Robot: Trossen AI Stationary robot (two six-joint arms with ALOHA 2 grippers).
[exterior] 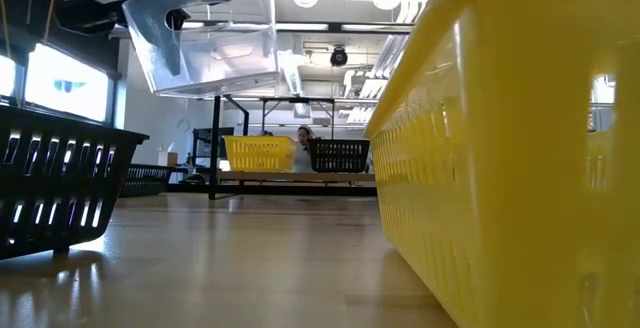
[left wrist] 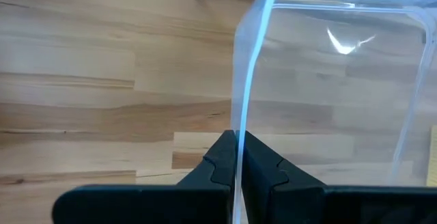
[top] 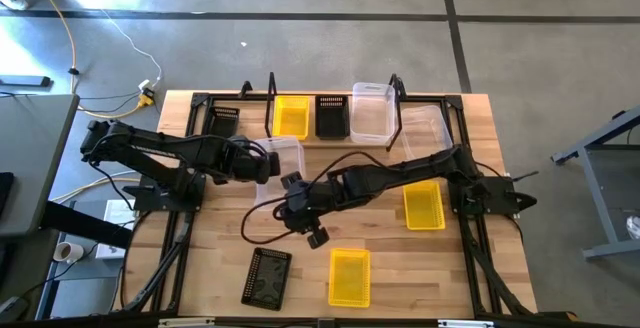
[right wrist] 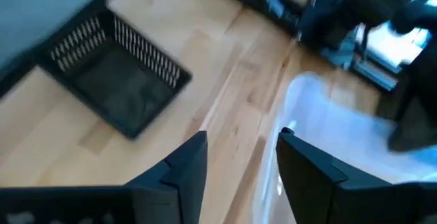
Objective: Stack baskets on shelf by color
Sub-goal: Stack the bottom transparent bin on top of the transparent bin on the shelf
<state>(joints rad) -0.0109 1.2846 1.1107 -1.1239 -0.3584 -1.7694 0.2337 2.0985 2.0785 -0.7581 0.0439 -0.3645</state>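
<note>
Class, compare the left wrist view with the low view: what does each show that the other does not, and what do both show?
Left wrist view only: the left gripper shut on the clear basket wall.
Low view only: that basket is lifted above the table, the shelf holds a yellow basket and a black basket.
Both: the clear basket and the wooden tabletop.

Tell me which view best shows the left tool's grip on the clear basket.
Left wrist view: left tool pinches the clear basket wall edge-on. Low view shows it lifted off the table; high view mostly hides it; right wrist view shows only a corner.
</note>
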